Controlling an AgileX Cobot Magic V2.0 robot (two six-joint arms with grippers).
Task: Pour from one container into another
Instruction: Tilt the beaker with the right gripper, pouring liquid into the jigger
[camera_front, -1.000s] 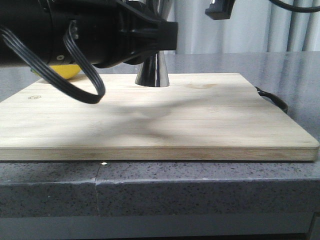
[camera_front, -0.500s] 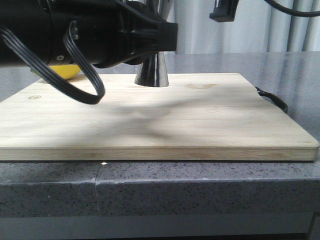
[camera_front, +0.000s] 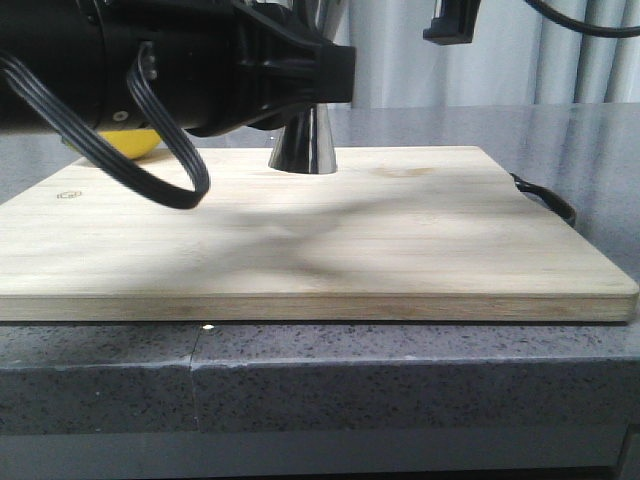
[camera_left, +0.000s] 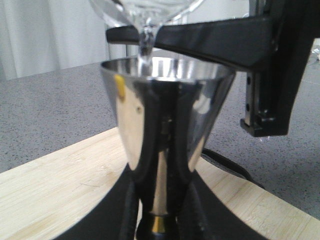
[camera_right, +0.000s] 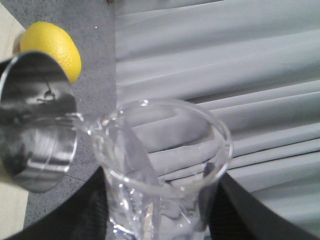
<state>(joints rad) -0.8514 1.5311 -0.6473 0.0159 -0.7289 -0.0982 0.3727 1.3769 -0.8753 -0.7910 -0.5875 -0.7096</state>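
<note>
looks like a staged kitchen/bar demo bench inside a lab, not a real home. i'm working over a bamboo cutting board (camera_front: 320, 235) w/ a black strap at its 3 o'clock edge, set on a grey speckled stone counter (camera_front: 400, 375). pale grey curtains (camera_right: 225, 65) close off the whole 12 o'clock side, studio-style. props are barware: steel jigger (camera_left: 167, 125), glass beaker (camera_right: 160, 165), a lemon (camera_right: 52, 47) at approx 10 o'clock on the board. no walls or appliances visible.
</note>
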